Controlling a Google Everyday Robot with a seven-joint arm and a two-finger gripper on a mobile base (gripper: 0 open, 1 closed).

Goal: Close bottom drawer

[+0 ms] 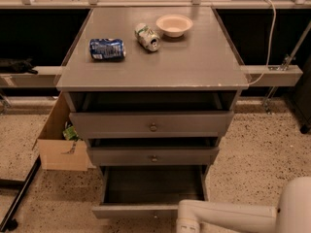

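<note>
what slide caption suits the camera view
Bottom drawer open on a grey cabinet holding a blue can, a green can and a bowl; end effector low before its front.

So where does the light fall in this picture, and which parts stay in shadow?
Camera view: the cabinet top is evenly lit; the bottom drawer is dark inside, shaded by the middle drawer above it; the gripper, at the lower edge in front of the bottom drawer, looks brightly lit.
</note>
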